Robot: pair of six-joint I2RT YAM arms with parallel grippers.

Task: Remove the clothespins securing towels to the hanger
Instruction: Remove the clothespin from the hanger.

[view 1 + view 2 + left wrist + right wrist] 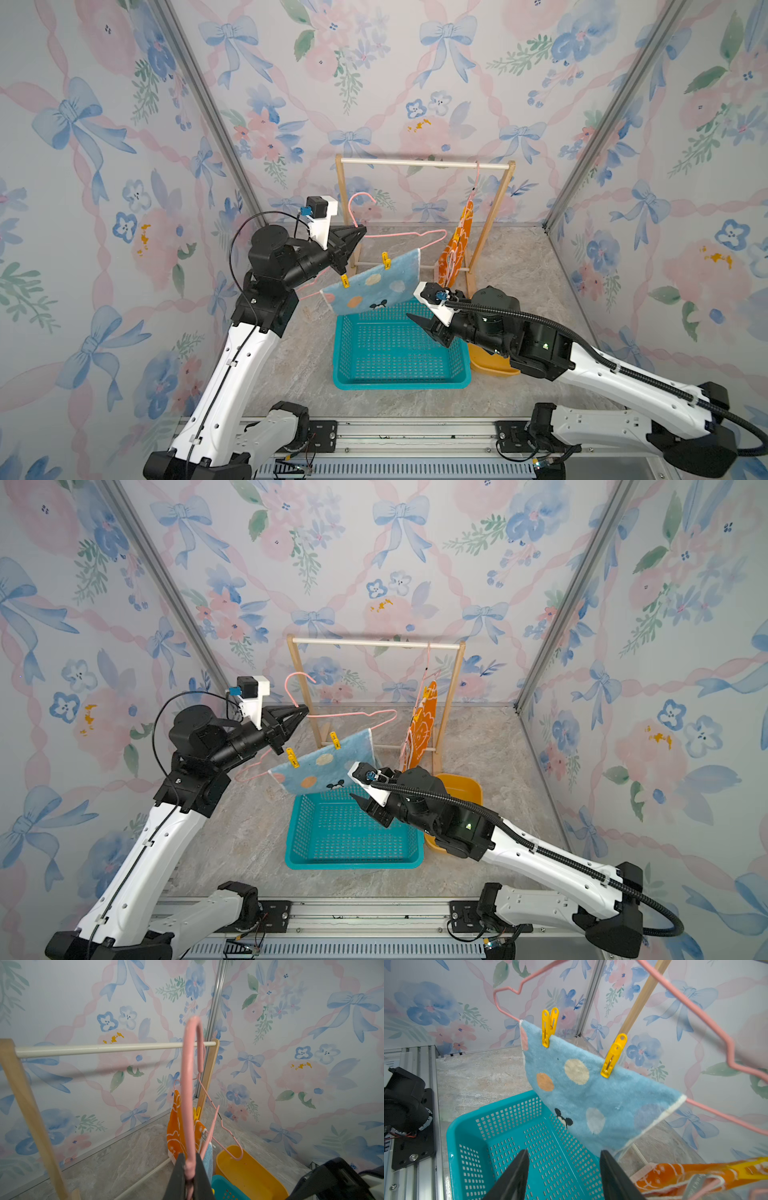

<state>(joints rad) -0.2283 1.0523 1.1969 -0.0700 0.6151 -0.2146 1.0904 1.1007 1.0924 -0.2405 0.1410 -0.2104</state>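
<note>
Presently: two bright-yellow plastic clothespins (pixel 549 1027), handles upward, pin light-blue spotted terry towel (pixel 591 1093) to pink wire hanger (pixel 186 1084); left gripper (pixel 189 1165) clamps its neck; right gripper (pixel 564 1152) gapes, empty; grey tag (pixel 204 1136) on orange terry towel (pixel 176 1126) illegible.

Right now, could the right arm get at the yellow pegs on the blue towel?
Probably yes. The right gripper hangs open over the teal basket, facing the blue towel, and both clothespins stand clear along its top edge, nothing between. The left gripper holds the pink hanger.
</note>
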